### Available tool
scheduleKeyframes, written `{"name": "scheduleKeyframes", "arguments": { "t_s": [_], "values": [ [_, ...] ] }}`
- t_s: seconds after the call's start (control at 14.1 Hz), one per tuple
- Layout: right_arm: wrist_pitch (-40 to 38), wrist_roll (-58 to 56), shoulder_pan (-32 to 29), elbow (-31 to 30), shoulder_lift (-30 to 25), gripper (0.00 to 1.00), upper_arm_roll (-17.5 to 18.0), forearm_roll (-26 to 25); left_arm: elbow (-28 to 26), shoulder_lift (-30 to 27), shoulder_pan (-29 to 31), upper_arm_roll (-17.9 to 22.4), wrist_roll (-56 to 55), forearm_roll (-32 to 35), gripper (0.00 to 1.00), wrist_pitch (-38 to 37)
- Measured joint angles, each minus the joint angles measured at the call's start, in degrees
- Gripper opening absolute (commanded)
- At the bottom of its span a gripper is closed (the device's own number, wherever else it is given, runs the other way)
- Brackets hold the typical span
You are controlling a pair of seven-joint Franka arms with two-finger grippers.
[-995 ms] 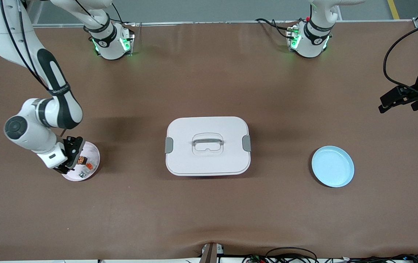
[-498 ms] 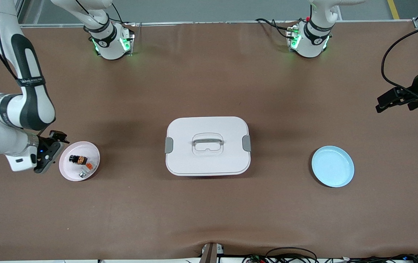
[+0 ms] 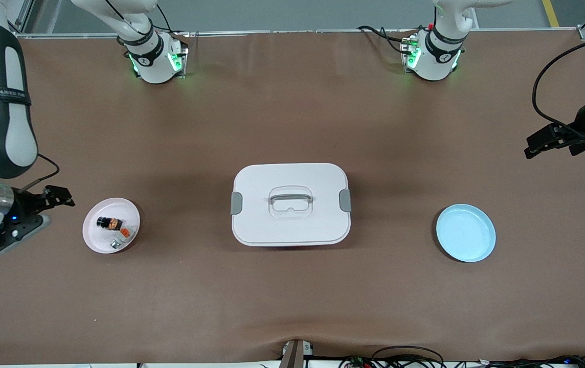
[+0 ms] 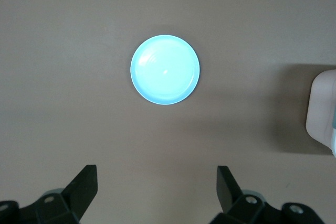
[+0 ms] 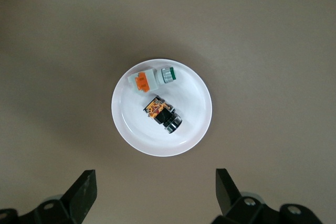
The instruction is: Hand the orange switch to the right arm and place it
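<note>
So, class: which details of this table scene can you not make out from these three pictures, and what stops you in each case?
- Storage box, front view: its shut lid hides the contents; left wrist view's edge cuts it off.
- Orange switch on the white plate: markings too small to read in either view.
- Small green-striped part: too small to identify.
- Right end effector, front view: arm cut off by the edge.

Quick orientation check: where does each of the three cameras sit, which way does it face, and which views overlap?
Front view: high across the table, facing both bases; shows both arms, the right gripper beside the pink plate, the left gripper at the left arm's end of the table, the lidded box.
Left wrist view: on the left wrist, looking down at the blue plate, its open jaws showing.
Right wrist view: looking down at the pink plate with the orange switch, open jaws showing.
Each wrist view shares its plate with the front view.
</note>
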Motion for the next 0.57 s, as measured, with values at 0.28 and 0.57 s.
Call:
{"name": "scheduleKeyframes", "arguments": {
  "t_s": [0.28, 0.57],
  "values": [
    [-0.9, 11.7, 0.0, 1.7, -1.0, 1.00, 0.0, 0.1, 0.1, 0.0, 0.0, 0.0, 0.0, 0.0, 1.00, 0.0],
    [-1.3, 19.7, -0.2, 1.9, -4.0, 1.00, -0.1, 2.3, 0.1, 0.0, 0.0, 0.0, 0.0, 0.0, 1.00, 0.0]
  ]
}}
